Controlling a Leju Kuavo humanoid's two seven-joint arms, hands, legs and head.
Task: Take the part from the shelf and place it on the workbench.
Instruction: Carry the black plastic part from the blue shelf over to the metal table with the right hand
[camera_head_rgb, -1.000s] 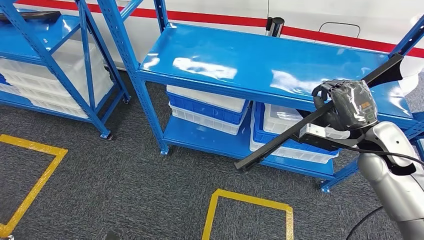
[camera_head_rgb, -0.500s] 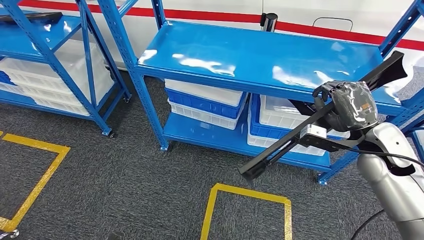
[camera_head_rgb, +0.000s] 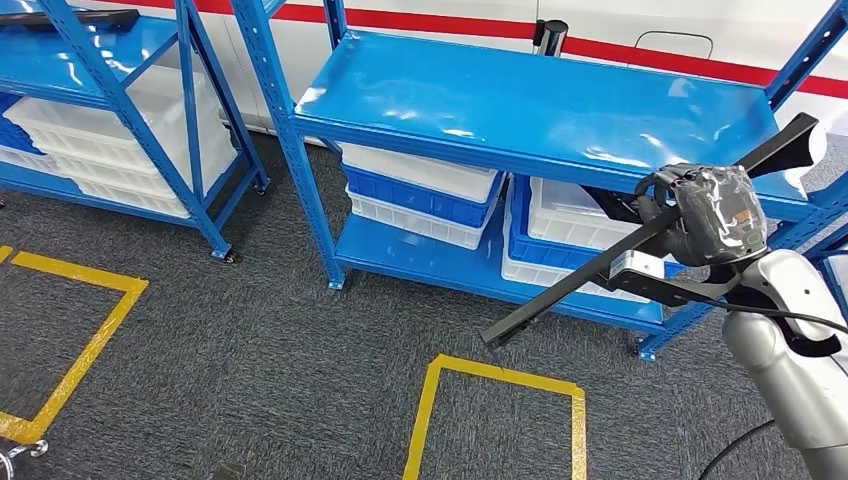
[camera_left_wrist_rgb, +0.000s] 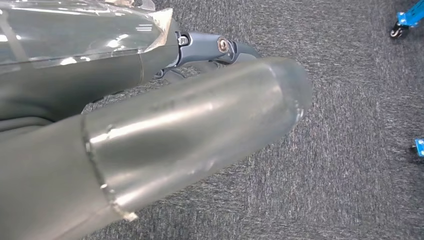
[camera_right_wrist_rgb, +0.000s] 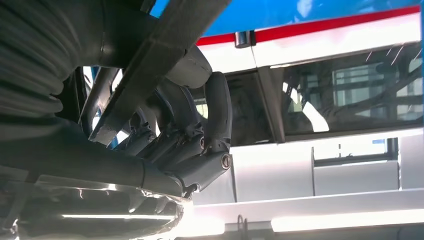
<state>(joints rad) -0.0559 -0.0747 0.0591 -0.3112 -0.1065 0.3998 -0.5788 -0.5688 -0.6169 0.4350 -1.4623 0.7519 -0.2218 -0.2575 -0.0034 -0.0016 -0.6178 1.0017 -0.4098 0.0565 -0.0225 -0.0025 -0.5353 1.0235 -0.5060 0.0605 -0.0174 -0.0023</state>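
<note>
Overhead, right hand (camera_head_rgb: 705, 215) grasps long black part (camera_head_rgb: 600, 265) before blue shelf (camera_head_rgb: 540, 100); wrist view shows fingers (camera_right_wrist_rgb: 217, 107) curled round it.

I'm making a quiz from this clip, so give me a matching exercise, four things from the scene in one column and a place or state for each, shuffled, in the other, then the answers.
Column one:
1. long black part
2. white and blue bins
3. yellow tape square
4. top shelf board

Column two:
A. stacked on the lower shelf
B. bare, glossy blue
C. gripped in the right hand, slanting over the floor
D. stuck on the grey carpet

Pairs: 1-C, 2-A, 3-D, 4-B
</note>
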